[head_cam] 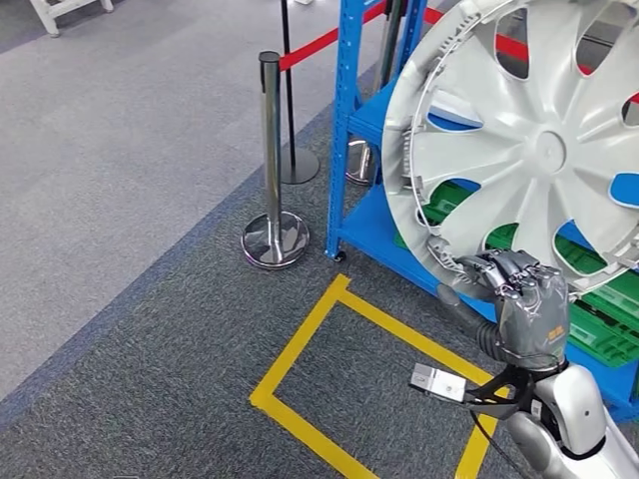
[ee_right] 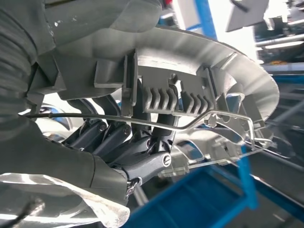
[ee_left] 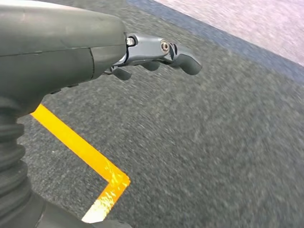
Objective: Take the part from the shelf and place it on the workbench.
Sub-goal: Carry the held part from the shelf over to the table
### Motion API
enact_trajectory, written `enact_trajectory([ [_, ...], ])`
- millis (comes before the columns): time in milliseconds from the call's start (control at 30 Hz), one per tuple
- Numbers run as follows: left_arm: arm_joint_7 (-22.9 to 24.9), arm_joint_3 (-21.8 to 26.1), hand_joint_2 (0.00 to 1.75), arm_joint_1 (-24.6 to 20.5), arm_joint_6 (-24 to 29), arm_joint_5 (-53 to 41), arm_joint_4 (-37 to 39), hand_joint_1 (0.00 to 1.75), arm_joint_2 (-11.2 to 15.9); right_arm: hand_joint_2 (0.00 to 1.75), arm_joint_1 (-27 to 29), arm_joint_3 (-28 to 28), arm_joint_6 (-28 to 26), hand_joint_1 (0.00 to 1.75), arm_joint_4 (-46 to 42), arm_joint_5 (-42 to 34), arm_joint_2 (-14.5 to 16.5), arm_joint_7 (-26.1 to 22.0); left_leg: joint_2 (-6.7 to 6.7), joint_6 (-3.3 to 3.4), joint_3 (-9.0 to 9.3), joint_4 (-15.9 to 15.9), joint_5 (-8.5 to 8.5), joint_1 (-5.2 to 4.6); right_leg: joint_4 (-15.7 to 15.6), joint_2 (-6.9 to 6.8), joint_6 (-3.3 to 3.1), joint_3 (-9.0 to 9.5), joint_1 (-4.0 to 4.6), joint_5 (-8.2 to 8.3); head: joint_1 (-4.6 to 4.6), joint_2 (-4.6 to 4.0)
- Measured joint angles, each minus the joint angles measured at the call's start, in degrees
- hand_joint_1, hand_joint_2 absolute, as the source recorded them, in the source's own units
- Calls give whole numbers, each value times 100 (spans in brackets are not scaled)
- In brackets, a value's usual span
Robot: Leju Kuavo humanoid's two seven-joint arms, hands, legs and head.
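Right robot hand (head_cam: 527,299) grips your hubcap (head_cam: 527,150) by its lower rim, disc rising above; left robot hand (ee_left: 157,54) hangs spread, empty.

obstacles: blue shelf (head_cam: 342,130), stanchion (head_cam: 272,150) | free: carpet (head_cam: 136,170), seemingly open

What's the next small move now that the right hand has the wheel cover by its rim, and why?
Probably draw the wheel cover straight back from the blue shelf. The right hand grips its lower rim, and it is held up in front of the shelf frame, so clearing that frame likely comes before turning toward the workbench.
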Motion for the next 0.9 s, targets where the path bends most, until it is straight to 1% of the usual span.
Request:
enact_trajectory([
  [33, 22, -18, 175, -2, 7, -26, 0, 0, 2, 175, 37, -3, -8, 175, -21, 7, -17, 13, -58, 35, 10, -20, 13, 9, 269, 184, 5, -129, -7, -161, 15, 0],
  [67, 44, -34, 175, -7, 11, -56, 0, 0, 0, 175, 79, -7, -18, 175, -35, 11, -33, 27, -121, 57, 5, -21, 16, -1, 656, 335, -3, -314, -1, -348, 25, 0],
  [100, 69, -50, 175, -6, 12, -91, 0, 0, -2, 175, 122, -10, -28, 175, -45, 15, -46, 38, -192, 71, -2, -18, 18, -14, 1070, 409, -12, -528, 7, -510, 34, 0],
  [133, 90, -66, 175, 0, 13, -126, 0, 0, -5, 175, 165, -12, -36, 175, -48, 19, -52, 44, -266, 77, -5, -13, 19, -28, 1382, 436, -20, -701, 16, -589, 36, 0],
  [167, 110, -83, 175, 9, 15, -162, 0, 0, -6, 175, 206, -15, -43, 175, -52, 20, -55, 48, -342, 78, -5, -5, 20, -38, 1494, 445, -32, -785, 23, -551, 35, 0],
  [200, 129, -103, 175, 15, 18, -190, 0, 0, -6, 175, 247, -18, -49, 175, -61, 20, -56, 53, -421, 78, -4, 7, 19, -44, 1354, 455, -47, -748, 27, -393, 34, 0],
  [233, 141, -125, 175, 19, 21, -218, 0, 0, -5, 175, 285, -25, -55, 175, -75, 21, -57, 57, -502, 75, -4, 23, 17, -46, 1005, 500, -62, -604, 27, -157, 34, 0],
  [267, 149, -147, 175, 20, 24, -244, 0, 0, -4, 175, 315, -34, -61, 175, -90, 21, -59, 62, -580, 67, -11, 40, 15, -47, 607, 629, -75, -426, 15, 21, 34, 0],
  [300, 156, -168, 175, 19, 26, -270, 0, 0, -1, 175, 347, -44, -77, 175, -106, 25, -60, 66, -656, 54, -31, 67, 12, -51, 257, 760, -81, -261, 3, 146, 31, 0],
  [333, 164, -185, 175, 21, 28, -299, 0, 0, 5, 175, 380, -54, -99, 175, -121, 31, -61, 66, -725, 29, -58, 84, 18, -49, 38, 865, -87, -153, -4, 198, 31, 0],
  [367, 177, -200, 175, 30, 32, -318, 0, 0, 14, 175, 410, -58, -129, 175, -131, 39, -61, 63, -789, -2, -87, 92, 31, -41, -37, 922, -96, -109, -2, 182, 29, 1],
  [400, 199, -210, 175, 45, 39, -335, 0, 0, 24, 175, 440, -60, -159, 175, -139, 49, -61, 60, -856, -35, -111, 94, 49, -32, -52, 879, -110, -93, 10, 193, 29, 1],
  [433, 227, -217, 175, 65, 47, -343, 0, 0, 48, 175, 461, -61, -185, 175, -143, 59, -61, 57, -897, -68, -126, 93, 58, -22, -58, 806, -139, -84, 7, 208, 31, 1],
  [467, 259, -222, 175, 86, 57, -351, 0, 0, 66, 175, 477, -62, -207, 175, -144, 70, -61, 57, -830, -97, -144, 130, 32, -31, -72, 735, -170, -68, 3, 219, 20, 1],
  [500, 298, -225, 175, 98, 65, -365, 0, 0, 86, 175, 504, -65, -228, 175, -151, 79, -60, 59, -690, -127, -196, 250, -51, -41, -88, 653, -204, -50, -6, 225, 1, 0],
  [533, 334, -230, 175, 100, 71, -375, 0, 0, 110, 175, 543, -71, -251, 175, -160, 87, -60, 63, -506, -156, -296, 480, -193, -48, -102, 564, -235, -34, -12, 226, -15, 0],
  [567, 369, -234, 175, 100, 75, -386, 0, 0, 119, 175, 585, -78, -271, 175, -170, 94, -60, 67, -315, -186, -446, 815, -376, -45, -104, 479, -254, -24, 0, 218, -33, 0],
  [600, 413, -241, 175, 99, 76, -397, 0, 0, 135, 175, 627, -85, -290, 175, -181, 101, -60, 69, -216, -210, -622, 1203, -558, -26, -103, 391, -267, -21, 7, 209, -41, 0],
  [633, 456, -248, 175, 104, 76, -407, 0, 0, 149, 175, 663, -92, -302, 175, -188, 110, -60, 69, -171, -228, -765, 1522, -678, -6, -102, 306, -270, -17, 13, 202, -40, 0],
  [667, 501, -254, 175, 116, 76, -421, 0, 0, 161, 175, 697, -97, -311, 175, -196, 120, -60, 69, -153, -239, -828, 1680, -701, 9, -101, 223, -270, -12, 16, 194, -41, 0],
  [700, 546, -260, 175, 131, 76, -436, 0, 0, 177, 175, 730, -101, -320, 175, -208, 129, -59, 72, -137, -242, -780, 1612, -613, 19, -100, 142, -267, -1, 17, 183, -42, 0],
  [733, 576, -263, 175, 145, 76, -449, 0, 0, 191, 175, 760, -104, -325, 175, -220, 135, -59, 76, -99, -233, -624, 1328, -440, 22, -100, 66, -261, 18, 19, 169, -42, 0],
  [767, 597, -265, 175, 155, 76, -459, 0, 0, 206, 175, 785, -108, -328, 175, -235, 139, -59, 80, -5, -211, -406, 918, -253, 13, -100, -6, -251, 42, 21, 151, -42, 0],
  [800, 615, -267, 175, 156, 76, -468, 0, 0, 218, 175, 805, -112, -332, 175, -249, 141, -59, 84, 120, -180, -206, 539, -131, -19, -98, -73, -229, 63, 34, 129, -42, 0],
  [833, 633, -270, 175, 154, 76, -479, 0, 0, 225, 175, 818, -114, -338, 175, -261, 143, -59, 84, 216, -142, -71, 271, -66, -49, -97, -135, -203, 78, 45, 110, -37, 0],
  [867, 650, -272, 175, 153, 76, -490, 0, 0, 230, 175, 828, -115, -344, 175, -272, 148, -59, 83, 273, -109, -12, 137, -62, -79, -99, -195, -174, 89, 55, 93, -36, 0],
  [900, 667, -275, 175, 160, 76, -498, 0, 0, 231, 175, 833, -115, -349, 175, -279, 154, -59, 80, 256, -78, -13, 116, -84, -104, -110, -255, -142, 100, 64, 84, -35, 0],
])
